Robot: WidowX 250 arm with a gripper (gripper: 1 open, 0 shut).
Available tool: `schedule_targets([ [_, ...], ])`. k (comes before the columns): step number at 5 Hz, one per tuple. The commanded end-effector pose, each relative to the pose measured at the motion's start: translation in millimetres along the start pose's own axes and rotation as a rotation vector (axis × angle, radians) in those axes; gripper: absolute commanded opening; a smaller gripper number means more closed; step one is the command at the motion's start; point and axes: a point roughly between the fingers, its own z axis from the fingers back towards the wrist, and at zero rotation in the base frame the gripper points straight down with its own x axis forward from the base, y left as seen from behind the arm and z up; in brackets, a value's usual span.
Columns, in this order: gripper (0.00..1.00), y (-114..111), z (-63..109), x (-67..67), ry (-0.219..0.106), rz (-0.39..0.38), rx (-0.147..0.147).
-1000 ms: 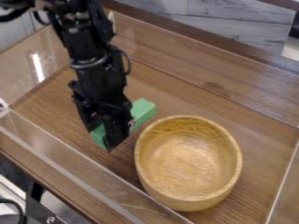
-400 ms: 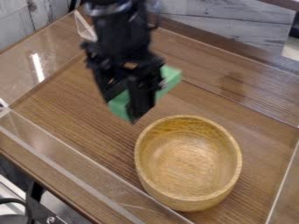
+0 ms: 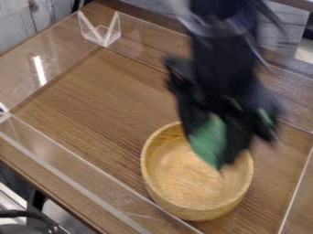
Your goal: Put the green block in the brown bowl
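Observation:
My gripper (image 3: pixel 224 146) hangs over the brown bowl (image 3: pixel 171 192), blurred by fast motion, and is shut on the green block (image 3: pixel 210 139). The block shows as a green patch between the dark fingers, above the bowl's inside toward its right half. The light-brown wooden bowl stands on the wooden table near the front, its right rim partly hidden behind the arm. The black arm rises from the gripper to the top right of the view.
A clear plastic wall (image 3: pixel 73 174) fences the table on the left and front. A small clear stand (image 3: pixel 101 27) sits at the back left. The wooden tabletop (image 3: pixel 86 101) stretches left of the bowl.
The gripper has carried the green block up and to the right, from the table left of the bowl to a spot over the bowl. The bowl has not moved.

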Motion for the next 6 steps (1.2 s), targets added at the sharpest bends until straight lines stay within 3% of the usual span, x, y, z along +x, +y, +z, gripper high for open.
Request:
schedule_targets([
  [1,0.00,-20.9,-17.0,8.9,-0.058,-0.026,0.013],
  [3,0.00,20.1,-16.9,1.3,-0.081,0.095,0.027],
  [6,0.00,36.2,-27.8,1.5,-0.079,0.154,-0.006],
])
